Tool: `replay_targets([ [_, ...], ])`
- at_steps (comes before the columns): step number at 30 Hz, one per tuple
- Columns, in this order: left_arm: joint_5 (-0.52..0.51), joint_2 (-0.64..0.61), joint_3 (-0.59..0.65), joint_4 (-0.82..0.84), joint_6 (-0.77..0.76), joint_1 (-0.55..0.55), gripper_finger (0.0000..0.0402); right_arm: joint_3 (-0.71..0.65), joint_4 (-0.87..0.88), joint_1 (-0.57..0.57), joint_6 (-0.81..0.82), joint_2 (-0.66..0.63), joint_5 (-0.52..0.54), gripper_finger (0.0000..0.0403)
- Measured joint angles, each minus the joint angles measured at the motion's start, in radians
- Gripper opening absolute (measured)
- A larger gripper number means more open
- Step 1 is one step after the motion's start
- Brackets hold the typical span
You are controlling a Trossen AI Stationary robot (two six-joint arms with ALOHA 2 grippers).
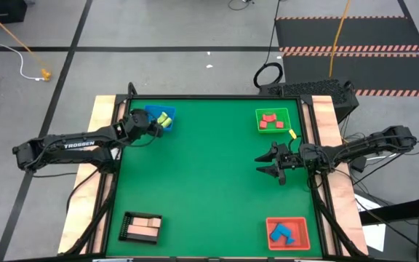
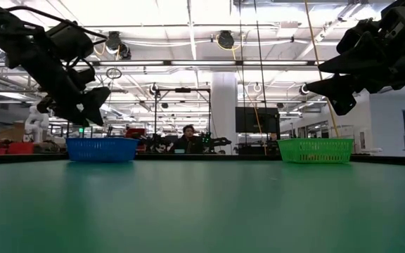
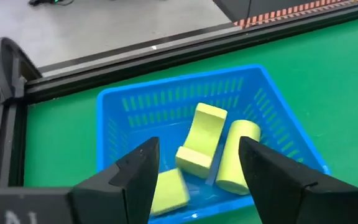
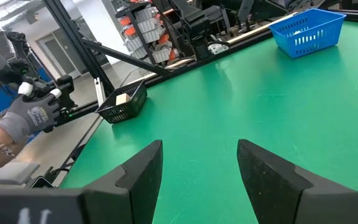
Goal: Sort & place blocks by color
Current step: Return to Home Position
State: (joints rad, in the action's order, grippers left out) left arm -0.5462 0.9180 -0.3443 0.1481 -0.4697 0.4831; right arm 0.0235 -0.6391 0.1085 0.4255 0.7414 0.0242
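The left claw (image 3: 197,152), spread open and empty, is held just over the blue basket (image 3: 166,107) where three yellow-green blocks (image 3: 201,140) lie, and is best lifted clear before being drawn home, while the right claw (image 1: 262,165) is parked open near the right edge of the table (image 1: 209,196).

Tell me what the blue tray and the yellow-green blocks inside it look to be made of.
Blue tray: likely moulded plastic, smooth; its walls are thin with rows of regular slots. Yellow-green blocks: matte, with rounded edges and no shine; perhaps foam or painted wood, the look leaves it open. The left gripper hangs open above them.
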Motion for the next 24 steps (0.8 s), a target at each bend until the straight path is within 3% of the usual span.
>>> replay_targets([
  [9, 0.042, -0.078, 0.0, -0.103, 0.117, -0.066, 0.0224, 0.0, 0.0, 0.0, 0.0, 0.0, 0.0, 0.0197],
  [17, 0.04, -0.276, 0.0, -0.014, 0.153, -0.144, 0.0225, 0.0, 0.0, 0.0, 0.0, 0.0, 0.0, 0.0197],
  [24, 0.012, -0.37, 0.0, 0.042, 0.161, -0.187, 0.0225, 0.0, 0.0, 0.0, 0.0, 0.0, 0.0, 0.0197],
])
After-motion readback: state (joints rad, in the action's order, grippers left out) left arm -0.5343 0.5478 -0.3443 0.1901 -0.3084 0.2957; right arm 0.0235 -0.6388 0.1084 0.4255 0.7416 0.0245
